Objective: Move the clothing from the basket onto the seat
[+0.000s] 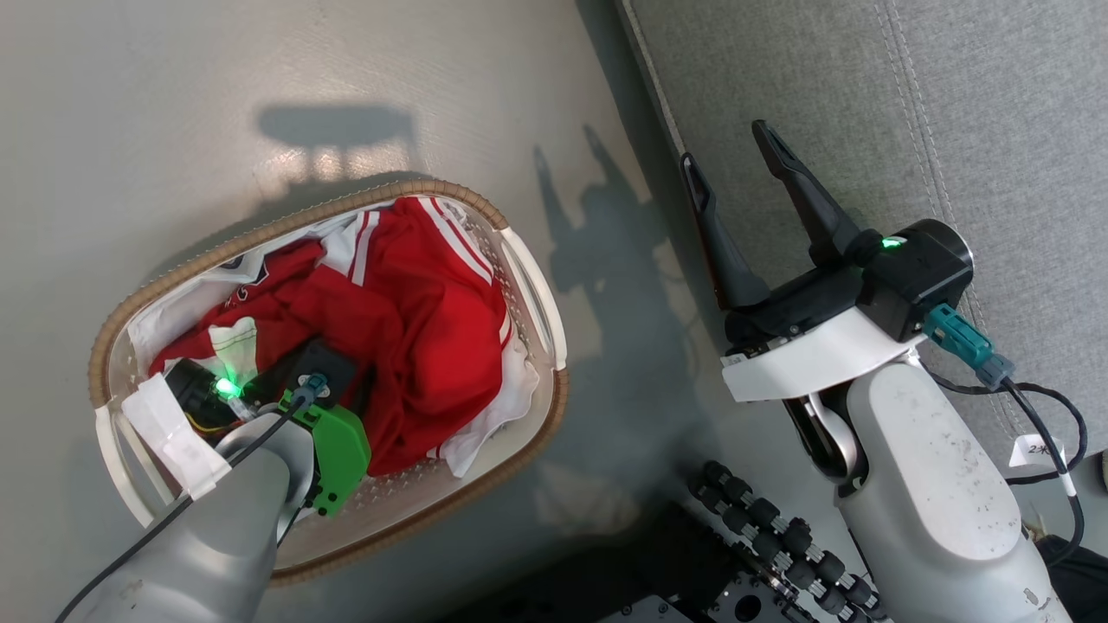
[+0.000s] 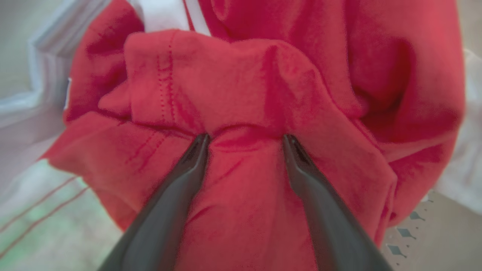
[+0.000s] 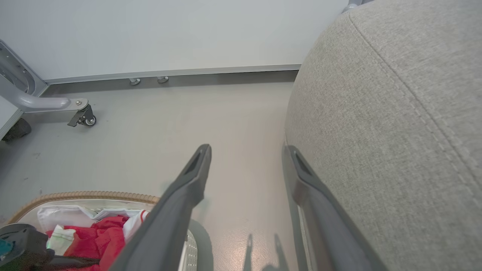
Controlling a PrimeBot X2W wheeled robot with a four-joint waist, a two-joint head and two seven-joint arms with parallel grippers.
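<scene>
The basket (image 1: 346, 203) stands on the floor at the lower left, holding the red clothing (image 1: 424, 320) with its white stripes. My left arm reaches down into it. In the left wrist view the left gripper (image 2: 244, 139) is open, both tips pressed into the clothing (image 2: 244, 75) with a raised fold between them. My right gripper (image 1: 725, 144) is open and holds nothing, hovering over the front edge of the grey seat (image 1: 866, 104). The right wrist view shows the right gripper (image 3: 246, 148) beside the seat (image 3: 395, 113), with the basket (image 3: 83, 195) and clothing (image 3: 107, 237) at lower left.
Grey floor (image 1: 216, 78) lies between basket and seat. A metal frame leg with a caster (image 3: 84, 118) stands near the wall to the left. My own base with black rollers (image 1: 770, 528) sits at the bottom, between the two arms.
</scene>
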